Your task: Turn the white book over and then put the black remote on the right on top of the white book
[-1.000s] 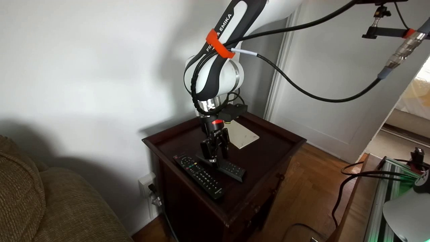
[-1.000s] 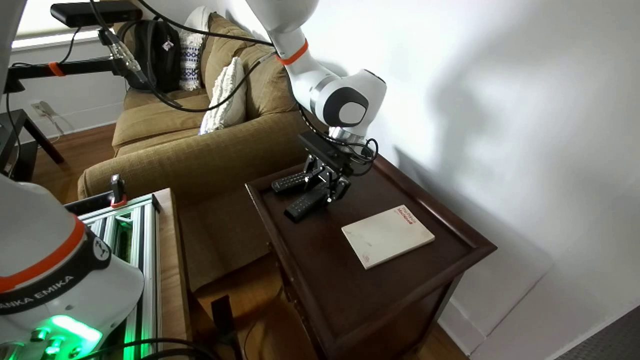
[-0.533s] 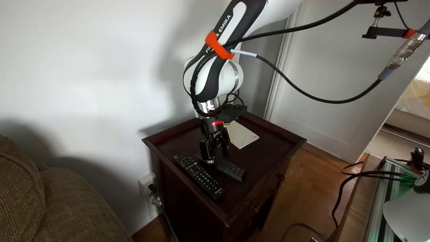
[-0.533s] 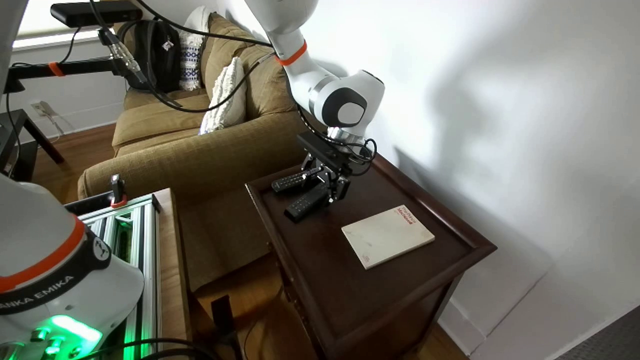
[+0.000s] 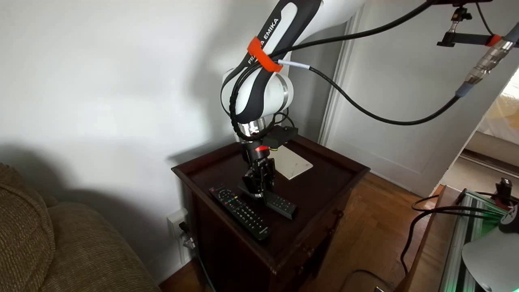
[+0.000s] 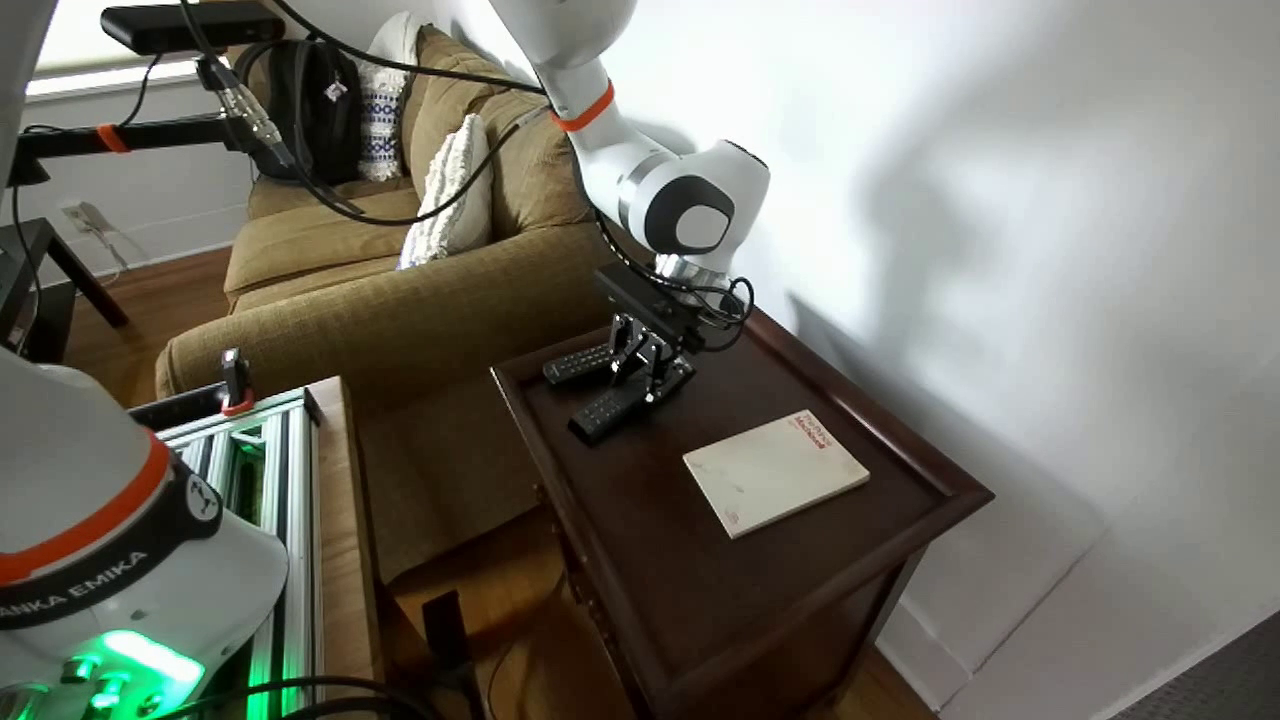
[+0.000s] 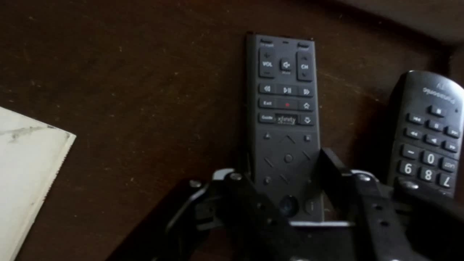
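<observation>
The white book (image 6: 777, 472) lies flat on the dark wooden cabinet top, with small red lettering near one edge of its upper face. It also shows in an exterior view (image 5: 294, 163), partly behind the arm, and at the left of the wrist view (image 7: 27, 174). The black remote (image 7: 286, 90) lies button side up on the cabinet, also visible in both exterior views (image 5: 280, 205) (image 6: 605, 412). My gripper (image 5: 261, 192) is down over its far half, one finger against each long side, shut on it. The left fingertip is dark and partly hidden in the wrist view.
A longer Panasonic remote (image 5: 243, 213) lies close beside the black remote, near the right finger in the wrist view (image 7: 427, 137). The cabinet top (image 6: 680, 590) has a raised rim. A wall stands behind it and a brown sofa (image 6: 430, 300) beside it.
The gripper's fingers have come together, from wide apart around the black remote to against its sides. The arm has barely moved. The book and the longer remote stay where they were.
</observation>
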